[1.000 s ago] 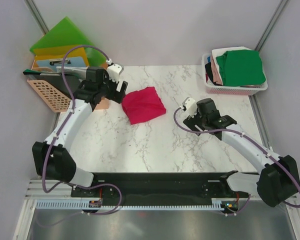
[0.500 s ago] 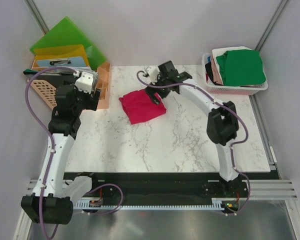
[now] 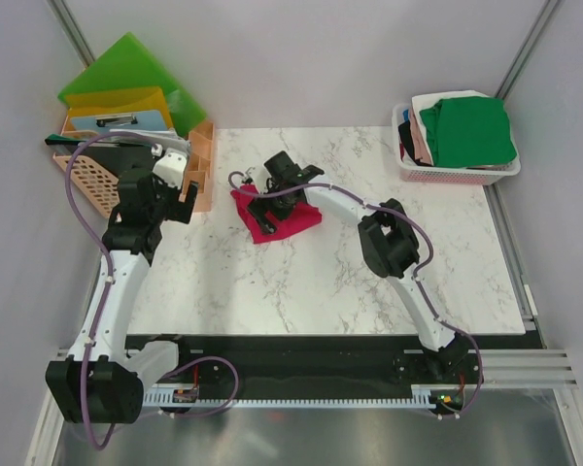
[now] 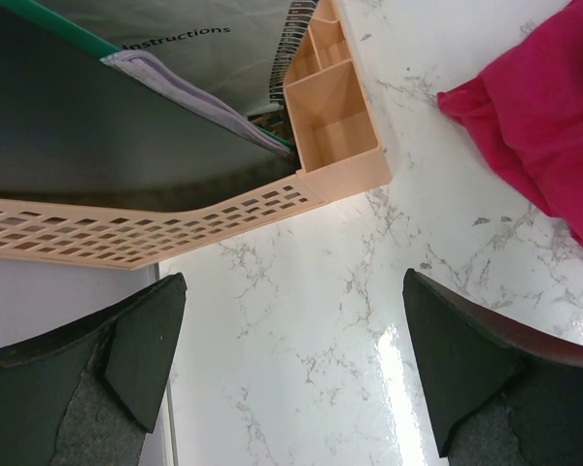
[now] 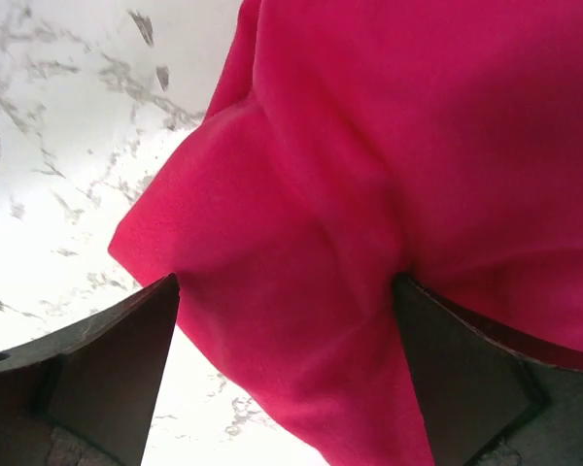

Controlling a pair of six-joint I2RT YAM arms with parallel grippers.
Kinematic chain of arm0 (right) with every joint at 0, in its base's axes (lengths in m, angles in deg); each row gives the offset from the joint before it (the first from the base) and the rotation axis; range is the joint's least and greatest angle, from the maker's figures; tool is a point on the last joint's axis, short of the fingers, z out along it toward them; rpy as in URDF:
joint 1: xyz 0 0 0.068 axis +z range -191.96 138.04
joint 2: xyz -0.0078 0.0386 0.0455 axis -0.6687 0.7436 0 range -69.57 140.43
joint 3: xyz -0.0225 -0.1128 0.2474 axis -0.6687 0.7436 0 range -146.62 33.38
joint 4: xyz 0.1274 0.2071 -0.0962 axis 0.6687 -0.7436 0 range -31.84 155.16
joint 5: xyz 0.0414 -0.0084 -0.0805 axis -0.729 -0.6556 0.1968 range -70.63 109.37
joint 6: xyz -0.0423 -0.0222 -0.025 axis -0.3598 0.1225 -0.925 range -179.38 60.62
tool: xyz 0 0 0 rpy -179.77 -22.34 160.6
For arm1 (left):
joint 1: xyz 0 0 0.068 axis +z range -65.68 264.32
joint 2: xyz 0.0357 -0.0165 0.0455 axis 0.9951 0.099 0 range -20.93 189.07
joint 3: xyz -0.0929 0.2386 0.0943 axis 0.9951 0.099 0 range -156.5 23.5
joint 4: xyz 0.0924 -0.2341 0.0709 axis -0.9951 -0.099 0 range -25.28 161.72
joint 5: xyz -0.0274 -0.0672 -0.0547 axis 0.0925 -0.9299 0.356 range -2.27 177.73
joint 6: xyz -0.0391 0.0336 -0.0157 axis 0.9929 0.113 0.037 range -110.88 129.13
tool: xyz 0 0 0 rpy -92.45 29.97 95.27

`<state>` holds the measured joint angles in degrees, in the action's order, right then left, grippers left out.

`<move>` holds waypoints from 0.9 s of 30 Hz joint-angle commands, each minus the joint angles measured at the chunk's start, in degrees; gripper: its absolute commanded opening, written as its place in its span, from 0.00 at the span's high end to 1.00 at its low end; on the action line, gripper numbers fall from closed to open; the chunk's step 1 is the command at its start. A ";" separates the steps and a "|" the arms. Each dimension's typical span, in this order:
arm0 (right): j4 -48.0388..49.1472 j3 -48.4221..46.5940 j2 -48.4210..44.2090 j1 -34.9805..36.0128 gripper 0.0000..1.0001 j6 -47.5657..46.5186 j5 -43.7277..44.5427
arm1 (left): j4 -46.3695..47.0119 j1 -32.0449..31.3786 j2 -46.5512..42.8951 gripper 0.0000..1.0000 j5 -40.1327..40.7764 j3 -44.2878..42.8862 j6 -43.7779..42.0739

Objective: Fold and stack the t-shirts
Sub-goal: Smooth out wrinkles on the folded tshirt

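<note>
T-shirt (image 3: pixel 291 222), crimson, lay bunched on counter (image 3: pixel 301 291). R pincer (image 5: pixel 287 388) was low over its front-left part, wide open, cloth between fingers, no grip. L pincer (image 4: pixel 291 369) was also open and empty, well left of t-shirt by peach organizer (image 4: pixel 340 107).

A loose t-shirt (image 3: pixel 277 225) lies on the worktop (image 3: pixel 311 282), left of centre and toward the far edge. The right tool (image 3: pixel 272 192) sits over the t-shirt's near left part, a fold between its spread fingers. At the worktop's far left edge stands a divided tray (image 3: pixel 202 165), with a mesh tray (image 3: pixel 83 183) to its left and folders (image 3: pixel 126 73) behind both. The left tool (image 3: pixel 180 184) hangs beside the divided tray, well left of the loose t-shirt. A basket (image 3: pixel 457 175) at the far right corner holds stacked t-shirts (image 3: pixel 466 131).
</note>
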<state>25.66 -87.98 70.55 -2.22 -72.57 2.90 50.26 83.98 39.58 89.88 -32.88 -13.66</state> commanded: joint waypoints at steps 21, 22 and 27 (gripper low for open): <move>11.28 44.51 -26.53 5.94 0.02 5.10 -8.33 | 0.09 0.25 0.92 0.00 -4.09 0.31 2.84; 11.90 46.11 -28.04 6.57 0.02 4.84 -7.53 | 0.10 0.25 0.66 0.00 -4.00 0.39 2.57; 16.83 52.80 -36.92 9.29 0.02 1.51 0.20 | 0.79 0.25 0.75 0.00 -4.26 1.18 2.22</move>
<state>40.93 -37.38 38.07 6.50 -69.92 -1.43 49.10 83.98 40.45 87.11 -32.29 -12.46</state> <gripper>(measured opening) 0.982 0.995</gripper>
